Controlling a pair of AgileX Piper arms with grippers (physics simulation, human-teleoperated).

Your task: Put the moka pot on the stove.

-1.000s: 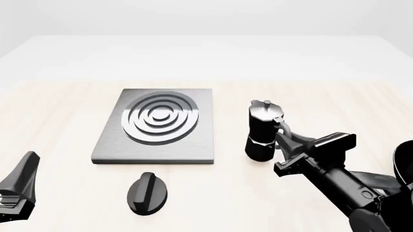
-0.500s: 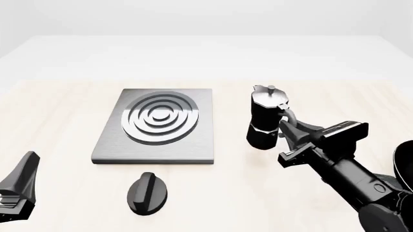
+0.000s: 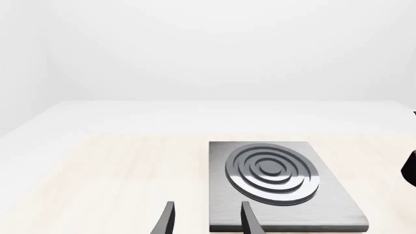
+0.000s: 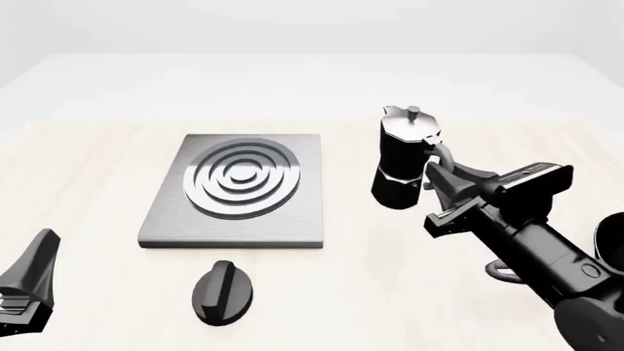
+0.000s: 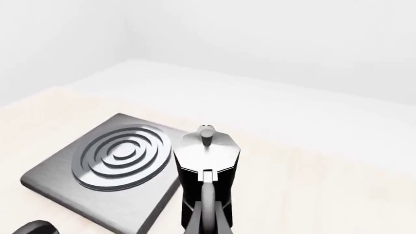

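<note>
Knob (image 4: 222, 291) in front view; barely in right wrist.

A black faceted moka pot (image 4: 399, 170) with a silver lid and black handle. A brushed grey stove (image 4: 237, 190) plate bearing shiny silver concentric rings, light and dark in turn. A glossy black oval knob (image 4: 222, 291). A pale cream wood-grain table (image 4: 88, 175) with faint streaks. Both arms and the right gripper (image 4: 436, 191) are pale grey with dark parts. White backdrop.
</note>
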